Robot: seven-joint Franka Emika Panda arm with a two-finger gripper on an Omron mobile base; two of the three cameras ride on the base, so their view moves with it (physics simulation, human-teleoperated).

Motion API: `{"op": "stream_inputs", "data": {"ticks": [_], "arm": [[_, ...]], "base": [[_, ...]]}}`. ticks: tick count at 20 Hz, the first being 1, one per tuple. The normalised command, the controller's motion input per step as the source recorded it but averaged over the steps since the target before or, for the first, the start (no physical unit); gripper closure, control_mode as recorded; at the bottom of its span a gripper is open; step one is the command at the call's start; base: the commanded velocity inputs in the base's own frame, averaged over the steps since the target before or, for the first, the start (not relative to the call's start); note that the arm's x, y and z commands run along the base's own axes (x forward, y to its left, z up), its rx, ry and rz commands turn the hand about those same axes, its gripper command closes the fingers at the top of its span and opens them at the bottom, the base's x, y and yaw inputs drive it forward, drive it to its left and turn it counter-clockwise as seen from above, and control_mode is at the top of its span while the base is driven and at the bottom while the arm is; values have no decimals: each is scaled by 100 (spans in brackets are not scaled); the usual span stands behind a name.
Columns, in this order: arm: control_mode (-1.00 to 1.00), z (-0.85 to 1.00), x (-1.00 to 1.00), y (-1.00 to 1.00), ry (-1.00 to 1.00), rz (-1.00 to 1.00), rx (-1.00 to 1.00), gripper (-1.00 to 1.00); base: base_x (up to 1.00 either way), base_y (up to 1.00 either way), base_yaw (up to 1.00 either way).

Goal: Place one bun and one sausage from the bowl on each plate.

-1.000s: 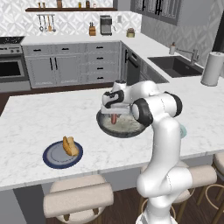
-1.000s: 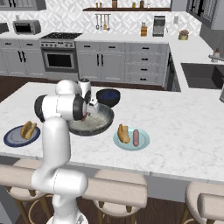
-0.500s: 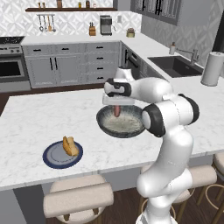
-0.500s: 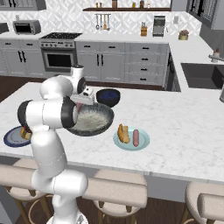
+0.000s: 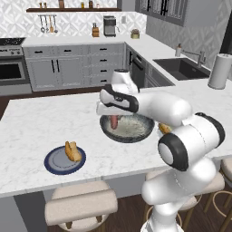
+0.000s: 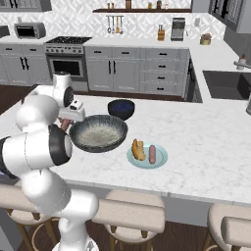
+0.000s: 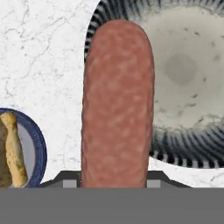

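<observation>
My gripper is shut on a reddish sausage that hangs upright over the left rim of the wide dark grey bowl. In the hand view the sausage runs up the middle between the fingertips, with the bowl's speckled inside to its right. The navy plate lies to the front left and carries a bun; it shows too at the hand view's lower left, navy plate with bun. The teal plate holds a bun and a sausage.
A smaller dark blue bowl stands just behind the grey bowl. Stools line the island's near edge. A sink and a paper towel roll are on the counter at the far right.
The hand has lifted the sausage out of the bowl's middle and swung it left to the bowl's left rim, toward the navy plate.
</observation>
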Motion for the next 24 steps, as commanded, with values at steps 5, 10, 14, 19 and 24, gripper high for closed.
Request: {"op": "stream_inputs", "data": {"ticks": [5,10,14,19,24], "arm": [[-100,0,-50,100,3,14,-5,100],[-100,0,-9,100,7,17,-3,100],[-100,0,0,89,14,13,0,100],[-100,-14,-11,74,10,5,-2,100],[-100,-14,0,50,3,0,-5,100]], "base": [[0,0,0],[0,0,0],[0,0,0],[0,0,0],[0,0,0]]}}
